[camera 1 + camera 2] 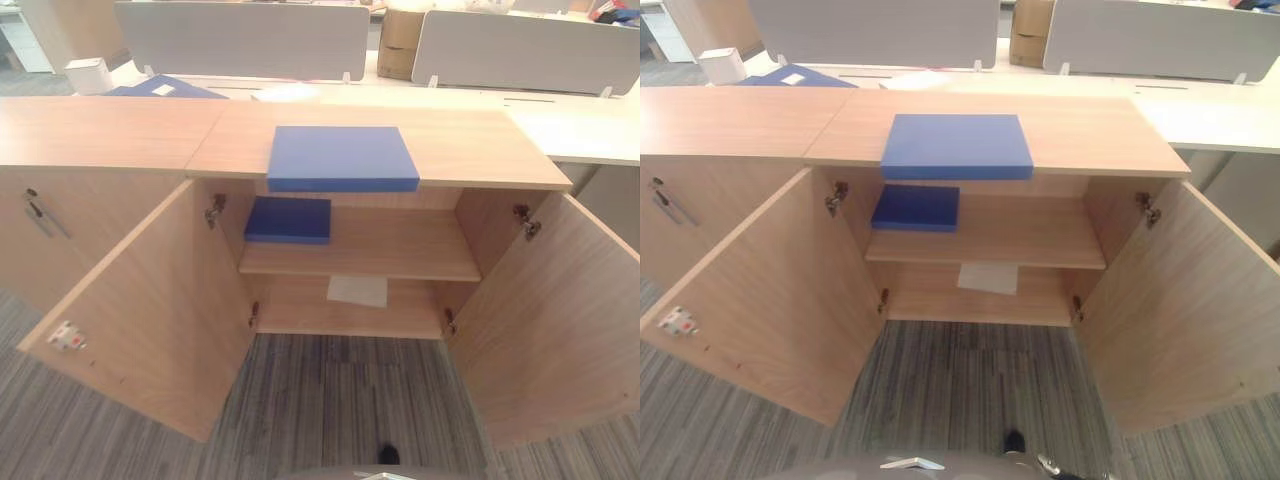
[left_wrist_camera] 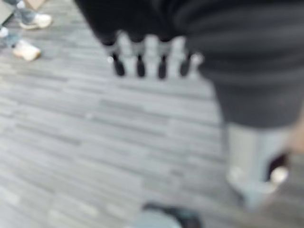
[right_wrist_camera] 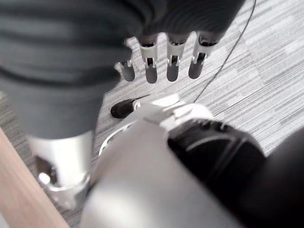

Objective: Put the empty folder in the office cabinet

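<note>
The blue folder (image 1: 342,157) lies flat on the cabinet top (image 1: 470,140), its front edge flush with, or just over, the front lip above the open compartment. Nothing holds it. On the upper shelf (image 1: 400,250) below, toward 9 o'clock, a second, darker blue folder (image 1: 289,219) lies flat. On the bottom shelf a white sheet (image 1: 357,291) rests near the middle. Both doors stand wide open: the left door (image 1: 140,320) swings out toward 8 o'clock, the right door (image 1: 545,320) toward 4 o'clock.

My left hand (image 2: 152,52) hangs over grey striped carpet (image 1: 340,400), fingers straight and slightly apart, holding nothing. My right hand (image 3: 166,54) likewise hangs over the carpet, fingers extended and empty. A person's shoes (image 2: 28,35) show on the carpet beyond my left hand.
</note>
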